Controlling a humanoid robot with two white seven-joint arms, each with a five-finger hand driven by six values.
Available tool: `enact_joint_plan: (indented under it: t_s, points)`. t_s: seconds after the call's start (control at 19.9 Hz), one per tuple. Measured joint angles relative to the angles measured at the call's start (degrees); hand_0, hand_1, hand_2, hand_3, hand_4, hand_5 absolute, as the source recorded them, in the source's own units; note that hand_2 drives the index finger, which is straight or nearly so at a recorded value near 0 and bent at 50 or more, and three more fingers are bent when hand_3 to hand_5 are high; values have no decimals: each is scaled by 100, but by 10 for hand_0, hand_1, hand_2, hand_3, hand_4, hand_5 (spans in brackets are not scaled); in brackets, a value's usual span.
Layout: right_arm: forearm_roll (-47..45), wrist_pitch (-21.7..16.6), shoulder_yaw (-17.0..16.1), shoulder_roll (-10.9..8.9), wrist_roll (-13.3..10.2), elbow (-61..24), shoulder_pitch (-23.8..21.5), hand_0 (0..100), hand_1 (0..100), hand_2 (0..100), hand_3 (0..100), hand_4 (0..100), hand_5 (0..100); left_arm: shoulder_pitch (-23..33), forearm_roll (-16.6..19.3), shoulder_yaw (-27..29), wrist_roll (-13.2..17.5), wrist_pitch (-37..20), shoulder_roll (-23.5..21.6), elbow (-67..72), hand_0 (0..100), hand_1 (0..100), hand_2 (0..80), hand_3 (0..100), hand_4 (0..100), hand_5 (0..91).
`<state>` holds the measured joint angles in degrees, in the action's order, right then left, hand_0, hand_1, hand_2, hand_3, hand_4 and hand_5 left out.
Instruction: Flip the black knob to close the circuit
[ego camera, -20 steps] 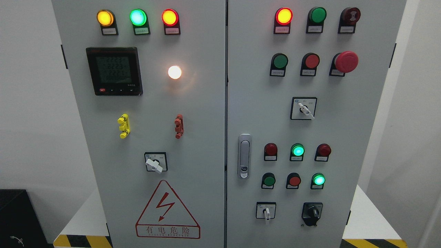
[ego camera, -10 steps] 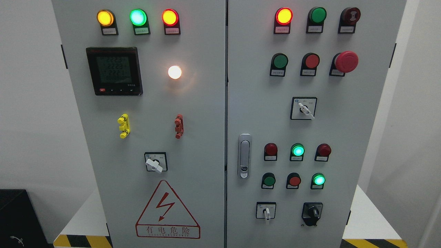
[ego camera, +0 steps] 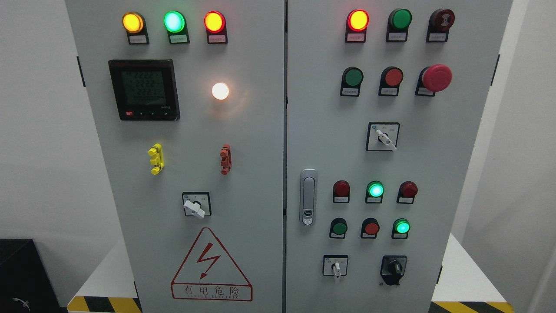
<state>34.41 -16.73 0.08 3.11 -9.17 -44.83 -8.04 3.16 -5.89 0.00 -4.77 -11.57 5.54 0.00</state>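
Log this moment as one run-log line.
hands: none in view | black knob: lower right of cabinet, untouched | phase: before reach

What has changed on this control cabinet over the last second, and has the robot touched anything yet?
Nothing visibly changed. No robot hand is in view, so nothing was touched. The black knob at the lower right of the cabinet sits as it did, and the same lamps glow, including the white lamp. Only the digits on the meter display seem to flicker.
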Motion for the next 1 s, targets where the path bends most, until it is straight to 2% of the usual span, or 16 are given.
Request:
enact_joint_plan:
  t_s: [0.2, 0.55, 1.0]
  points:
    - [375, 63, -13, 14, -52, -590, -25, 0, 190, 796, 914, 719, 758, 0, 0, 0, 0, -1, 0, 0, 120, 556, 0, 0, 0, 0]
    - [1343, 155, -235, 83, -90, -1650, -30, 0, 184, 796, 963, 743, 780, 0, 0, 0, 0, -7, 0, 0, 120, 556, 0, 0, 0, 0]
    - [2351, 259, -467, 230, -7, -2872, 7, 0, 181, 793, 965, 760, 795, 0, 0, 0, 0, -38, 0, 0, 120, 556, 0, 0, 0, 0]
